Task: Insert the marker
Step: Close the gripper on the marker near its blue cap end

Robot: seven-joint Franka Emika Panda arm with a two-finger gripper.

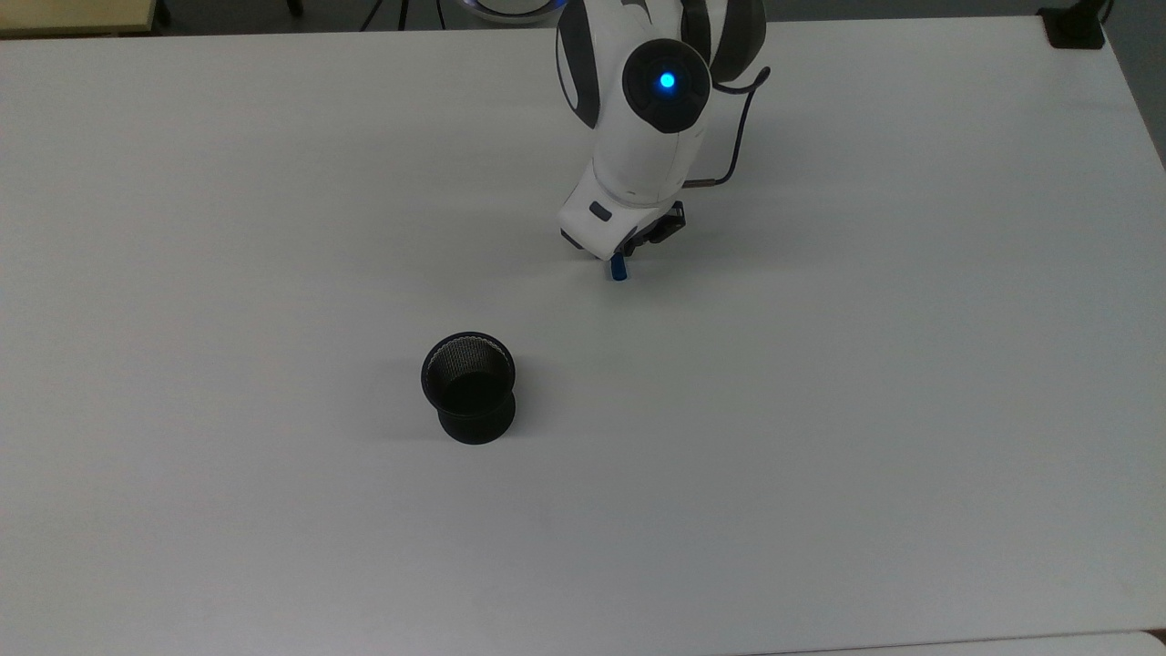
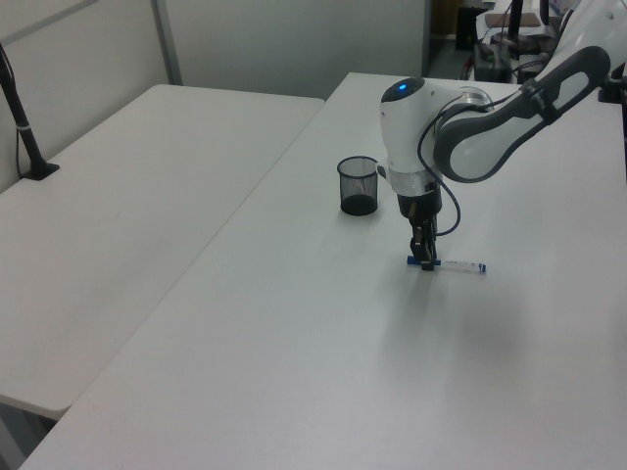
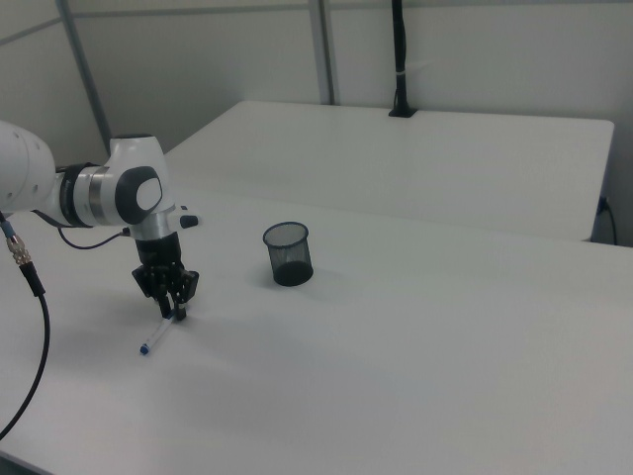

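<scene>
White tables in a plain, evenly lit workroom.

A large white table [image 1: 820, 456] has a matte top under soft, even light. In the left view, a second white table [image 2: 127, 225] stands just beside it on the left view's left, with a narrow seam between them. Behind are pale grey partition walls [image 3: 475, 59] with slim metal posts [image 3: 321, 49]. A black pole [image 3: 399, 59] is clamped to the far table's edge in the right view. In the top view, dark floor [image 1: 273, 14] shows past the table's far edge, with a tan tabletop corner [image 1: 73, 16] at the top view's upper left.
</scene>
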